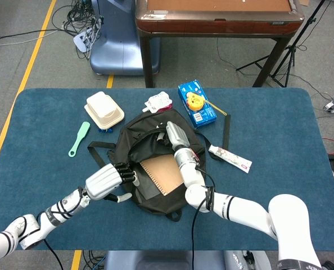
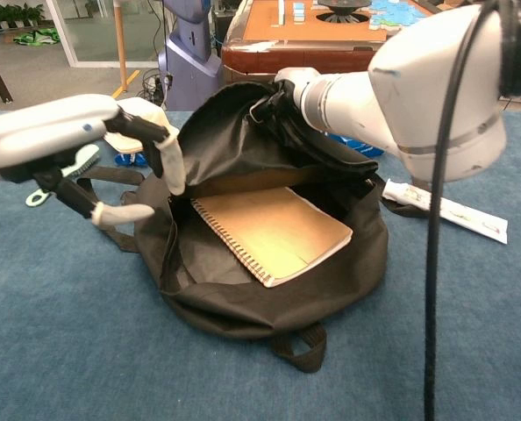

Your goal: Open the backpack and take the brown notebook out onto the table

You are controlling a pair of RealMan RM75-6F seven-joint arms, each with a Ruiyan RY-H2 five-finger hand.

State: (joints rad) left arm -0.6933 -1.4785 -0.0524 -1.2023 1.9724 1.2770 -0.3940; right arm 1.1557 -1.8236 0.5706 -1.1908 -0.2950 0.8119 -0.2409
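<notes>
- While my left hand (image 2: 142,167) hovers at the near-left edge of the bag's mouth, its fingers (image 2: 174,171) are spread and released, holding nothing.
- Just beyond it, the black backpack (image 2: 243,298) lies open on the blue bench (image 2: 59,351), its mouth gaping toward me.
- Inside, the brown notebook (image 2: 274,232) lies flat on the lower wall of the bag, spiral edge to the left, fully exposed.
- Further back, my right hand (image 2: 287,96) is clenched on the upper flap (image 1: 153,138) of the backpack, lifting it up and away so the opening stays wide.
- I judge the opening step done; the step in hand is reaching in for the notebook.
- Next, my left fingers need to slide in under the raised flap, pinch the notebook's near-left corner, and draw it out onto the bench without snagging the fabric.
</notes>
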